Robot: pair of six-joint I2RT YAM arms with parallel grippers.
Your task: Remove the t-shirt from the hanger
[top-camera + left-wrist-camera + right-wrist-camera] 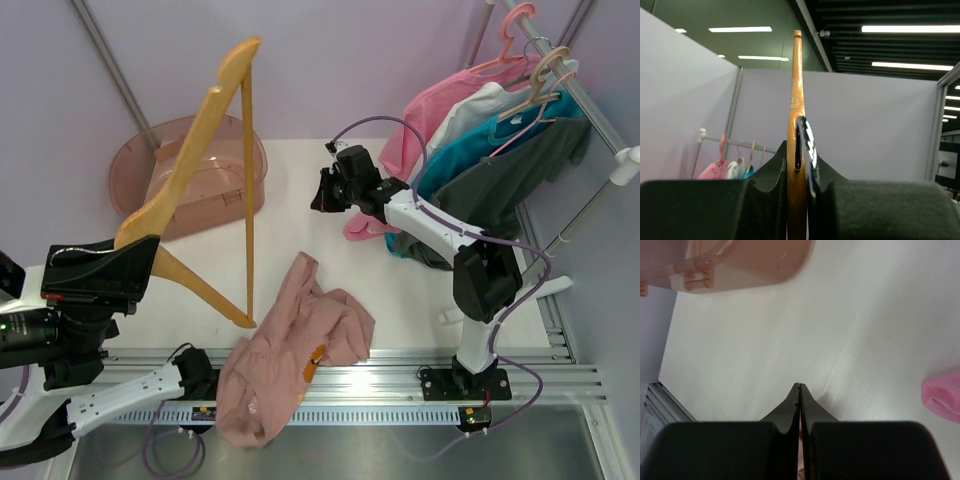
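T-shirts (292, 345): several; hangers (200, 135): several.

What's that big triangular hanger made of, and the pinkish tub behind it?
The hanger looks like light wood, smoothly varnished: honey colour with a slight sheen. The tub seems to be translucent pink plastic, probably glossy; its inside shows through the wall.

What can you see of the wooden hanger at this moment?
The hanger is light, natural-looking wood, a wide triangle with a crossbar. It is bare; no garment hangs on it. It is held tipped on end over the table, one tip high, the other low. The left gripper is clamped where its two arms meet. Its hook is not clearly seen.
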